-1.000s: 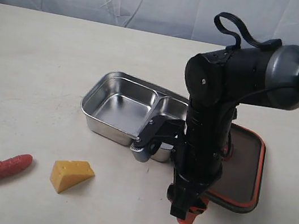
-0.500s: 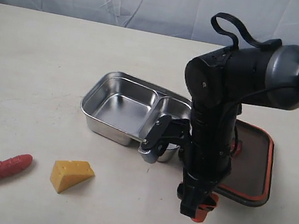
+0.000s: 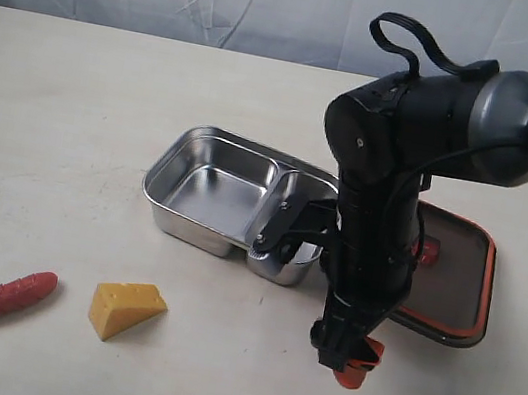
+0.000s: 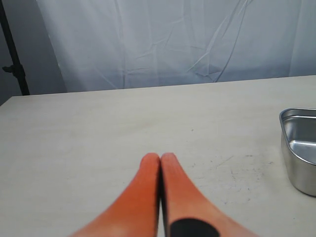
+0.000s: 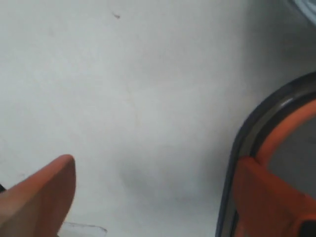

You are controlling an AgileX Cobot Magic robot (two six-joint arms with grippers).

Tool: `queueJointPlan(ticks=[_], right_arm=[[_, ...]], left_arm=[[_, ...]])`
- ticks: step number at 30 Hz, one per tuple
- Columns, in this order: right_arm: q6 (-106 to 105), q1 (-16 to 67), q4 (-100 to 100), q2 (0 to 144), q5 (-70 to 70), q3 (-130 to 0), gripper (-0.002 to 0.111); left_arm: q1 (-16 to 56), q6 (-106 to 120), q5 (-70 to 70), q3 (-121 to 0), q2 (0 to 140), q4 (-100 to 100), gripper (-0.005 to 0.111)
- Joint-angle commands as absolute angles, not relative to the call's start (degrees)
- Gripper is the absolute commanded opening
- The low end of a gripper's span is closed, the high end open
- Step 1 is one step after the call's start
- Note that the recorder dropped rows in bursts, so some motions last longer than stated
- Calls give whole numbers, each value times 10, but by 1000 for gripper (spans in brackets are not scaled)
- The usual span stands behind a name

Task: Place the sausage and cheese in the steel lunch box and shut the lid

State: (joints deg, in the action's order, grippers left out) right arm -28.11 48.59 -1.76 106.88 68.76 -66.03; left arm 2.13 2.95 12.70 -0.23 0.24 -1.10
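Steel lunch box (image 3: 161,180) sits uncovered, lid (image 3: 455,280) flat beside it.
Sausage (image 3: 2,297) and cheese (image 3: 127,308) lie on the table (image 3: 80,86), apart from it; right gripper (image 3: 347,370) is spread wide at the lid's rim, left gripper (image 4: 160,158) pressed together.

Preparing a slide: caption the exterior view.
Right gripper open at lid's edge; sausage and cheese lie outside the empty steel lunch box.

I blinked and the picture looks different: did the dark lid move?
Yes. The lid slid rightward, farther from the steel lunch box, which stayed put.
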Motion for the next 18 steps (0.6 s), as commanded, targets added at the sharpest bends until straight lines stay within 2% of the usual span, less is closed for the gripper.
queueJointPlan(ticks=[1,6,18], right_arm=[[-302,486,-12,1069,700,-664,97],[-301,486,-9,1069,700,-667,105],[-304,487,-14,1047,700,-712,105]], left_arm=[[25,27,119,0,0,-11,0],[25,27,119,0,0,-11,0],[25,27,119,0,0,-11,0]])
